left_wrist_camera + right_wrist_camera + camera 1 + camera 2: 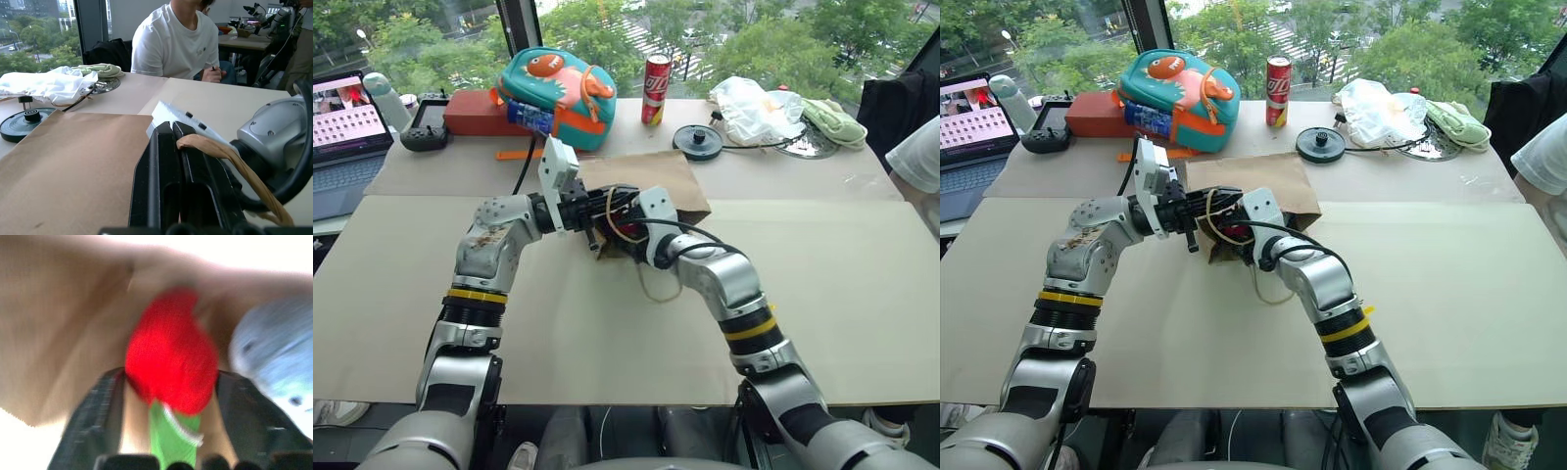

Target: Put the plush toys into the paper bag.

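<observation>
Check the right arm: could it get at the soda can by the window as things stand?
Probably not straight away. The right gripper is inside the paper bag, open around the red toy, and the soda can stands beyond the bag at the far edge.

I worked in a robotics lab or office: my broad beige table (862, 323) stood by tall windows (607, 20) over treetops, an open laptop (347, 132) at its edge, another robot arm (274, 17) on desks behind a seated person (178, 41).
</observation>
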You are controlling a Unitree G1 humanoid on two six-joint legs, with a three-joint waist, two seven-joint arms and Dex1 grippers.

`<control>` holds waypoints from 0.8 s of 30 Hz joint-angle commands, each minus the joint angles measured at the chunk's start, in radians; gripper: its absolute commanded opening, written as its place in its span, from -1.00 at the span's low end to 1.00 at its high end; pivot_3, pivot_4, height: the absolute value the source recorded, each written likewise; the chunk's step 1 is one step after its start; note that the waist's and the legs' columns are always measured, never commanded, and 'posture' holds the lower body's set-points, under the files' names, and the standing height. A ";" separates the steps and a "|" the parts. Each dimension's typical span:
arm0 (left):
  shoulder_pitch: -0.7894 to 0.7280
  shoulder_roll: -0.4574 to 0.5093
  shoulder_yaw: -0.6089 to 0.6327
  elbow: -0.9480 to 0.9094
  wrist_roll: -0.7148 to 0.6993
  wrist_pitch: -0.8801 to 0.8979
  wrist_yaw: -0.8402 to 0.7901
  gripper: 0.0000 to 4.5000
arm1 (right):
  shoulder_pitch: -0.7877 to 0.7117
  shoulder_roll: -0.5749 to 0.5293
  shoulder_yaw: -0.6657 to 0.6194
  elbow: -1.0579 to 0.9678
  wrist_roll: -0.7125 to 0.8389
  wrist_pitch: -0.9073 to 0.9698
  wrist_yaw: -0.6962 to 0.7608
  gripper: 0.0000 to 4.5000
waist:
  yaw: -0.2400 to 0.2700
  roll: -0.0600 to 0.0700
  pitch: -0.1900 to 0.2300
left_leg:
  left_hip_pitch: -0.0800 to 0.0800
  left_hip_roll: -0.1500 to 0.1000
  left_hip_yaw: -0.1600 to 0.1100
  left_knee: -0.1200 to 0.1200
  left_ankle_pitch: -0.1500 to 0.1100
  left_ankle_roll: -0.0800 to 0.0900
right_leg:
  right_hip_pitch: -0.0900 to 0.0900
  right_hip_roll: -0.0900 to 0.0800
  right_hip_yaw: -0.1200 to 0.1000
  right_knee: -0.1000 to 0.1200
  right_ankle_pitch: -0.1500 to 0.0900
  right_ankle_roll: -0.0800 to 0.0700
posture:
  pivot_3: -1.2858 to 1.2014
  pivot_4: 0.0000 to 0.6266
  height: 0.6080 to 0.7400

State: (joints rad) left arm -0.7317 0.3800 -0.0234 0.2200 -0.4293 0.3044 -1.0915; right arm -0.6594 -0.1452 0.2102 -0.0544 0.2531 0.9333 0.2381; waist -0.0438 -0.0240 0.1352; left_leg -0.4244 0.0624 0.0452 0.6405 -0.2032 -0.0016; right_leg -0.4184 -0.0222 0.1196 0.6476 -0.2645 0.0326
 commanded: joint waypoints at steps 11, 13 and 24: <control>0.000 0.001 0.002 -0.024 -0.002 -0.014 -0.002 -1.00 | 0.176 -0.161 -0.078 -0.456 0.135 0.297 0.088 0.45 | -0.001 0.000 0.000 | 0.000 0.000 0.000 0.000 0.000 0.000 | 0.000 0.000 0.000 -0.001 0.000 0.000 | 0.03 -0.52 0.89; -0.002 0.000 0.000 -0.020 -0.001 -0.015 -0.003 -1.00 | 0.214 -0.161 -0.062 -0.501 0.146 0.332 0.079 0.45 | -0.001 0.000 0.000 | 0.000 0.000 0.000 0.000 0.000 0.000 | -0.001 0.000 0.001 -0.001 0.000 0.000 | 0.03 -0.52 0.89; -0.007 -0.002 -0.002 -0.020 -0.003 -0.007 -0.004 -1.00 | 0.317 -0.154 0.036 -0.398 0.050 0.277 0.004 0.45 | 0.000 0.000 0.000 | 0.001 -0.001 0.000 0.000 0.000 0.000 | 0.001 0.000 0.001 -0.001 0.000 0.000 | 0.03 -0.52 0.89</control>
State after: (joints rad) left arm -0.7265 0.3779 -0.0270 0.2196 -0.4292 0.3050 -1.0918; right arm -0.3597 -0.3021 0.2469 -0.4796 0.3204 1.2229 0.2531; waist -0.0442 -0.0243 0.1349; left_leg -0.4227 0.0619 0.0450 0.6409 -0.2030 -0.0016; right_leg -0.4169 -0.0218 0.1202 0.6469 -0.2647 0.0328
